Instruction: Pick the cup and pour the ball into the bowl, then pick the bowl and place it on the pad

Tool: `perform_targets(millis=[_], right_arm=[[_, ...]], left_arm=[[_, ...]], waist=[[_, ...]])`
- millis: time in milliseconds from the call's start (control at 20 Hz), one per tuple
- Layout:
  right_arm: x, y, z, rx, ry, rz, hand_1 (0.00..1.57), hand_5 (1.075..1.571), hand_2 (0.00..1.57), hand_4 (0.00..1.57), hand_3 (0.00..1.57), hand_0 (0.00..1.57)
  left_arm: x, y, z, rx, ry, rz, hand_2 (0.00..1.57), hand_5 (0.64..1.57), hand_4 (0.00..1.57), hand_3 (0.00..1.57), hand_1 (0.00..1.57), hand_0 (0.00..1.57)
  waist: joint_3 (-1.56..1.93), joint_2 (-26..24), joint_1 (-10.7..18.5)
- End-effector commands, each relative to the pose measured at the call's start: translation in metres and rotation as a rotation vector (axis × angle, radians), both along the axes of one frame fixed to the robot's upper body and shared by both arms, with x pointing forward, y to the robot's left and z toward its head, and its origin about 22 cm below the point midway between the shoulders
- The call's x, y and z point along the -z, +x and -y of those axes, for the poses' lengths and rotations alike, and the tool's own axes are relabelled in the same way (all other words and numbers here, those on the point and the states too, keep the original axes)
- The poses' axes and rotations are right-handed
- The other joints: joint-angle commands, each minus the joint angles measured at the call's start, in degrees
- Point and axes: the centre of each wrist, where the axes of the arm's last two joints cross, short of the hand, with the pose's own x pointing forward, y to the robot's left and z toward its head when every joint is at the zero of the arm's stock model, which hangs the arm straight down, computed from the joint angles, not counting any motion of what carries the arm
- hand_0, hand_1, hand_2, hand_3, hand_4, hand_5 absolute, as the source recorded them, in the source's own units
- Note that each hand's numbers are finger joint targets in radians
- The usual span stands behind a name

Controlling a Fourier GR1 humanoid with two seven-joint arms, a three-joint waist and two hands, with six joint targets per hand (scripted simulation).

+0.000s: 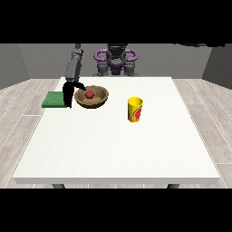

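Front view: we're looking across the white tabletop at the robot, small at the top

Bowl: we see the brown bowl sitting on the tabletop, left of centre and toward the far edge, upright

Ball: the red ball lies inside the bowl, down in its hollow

Cup: the yellow cup with a red mark stands upright on the tabletop, to the right of the bowl and apart from it, a little nearer to us

Pad: the green pad lies flat at the tabletop's left edge, just beside the bowl on its left; the bowl is not on it

Hand at the view's left: we spot the black hand hanging low between the pad and the bowl, with one dark part reaching over to the bowl's left rim; whether its fingers are open or closed on that rim we cannot tell

Arm: the grey arm comes down steeply from the robot's shoulder to that hand

Hand at the view's right: we find no such hand anywhere in this view
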Motion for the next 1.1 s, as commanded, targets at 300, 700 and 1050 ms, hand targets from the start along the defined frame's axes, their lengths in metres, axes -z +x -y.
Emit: perform_targets(millis=[300,700,1050], right_arm=[[-0.005,0.017,0.010,0.046,0.033,0.055,0.00,1.568,0.00,0.31,0.00,0.00],[0.011,0.017,-0.042,0.044,0.014,-0.004,0.00,1.570,0.00,0.40,0.00,0.00],[0.007,0.025,-0.061,0.097,-0.025,-0.083,0.00,1.570,0.00,0.42,0.00,0.00]], left_arm=[[-0.042,-0.019,-0.004,0.038,0.012,0.093,0.00,1.529,0.00,0.00,0.00,0.00],[-0.064,-0.023,0.010,0.073,0.021,0.074,0.00,1.541,0.00,0.00,0.00,0.00],[-0.069,-0.024,0.010,0.101,0.025,0.077,0.00,1.538,0.00,0.00,0.00,0.00]], waist=[[0.01,5.9,2.0],[0.00,4.3,4.6],[-0.04,4.1,7.1]])
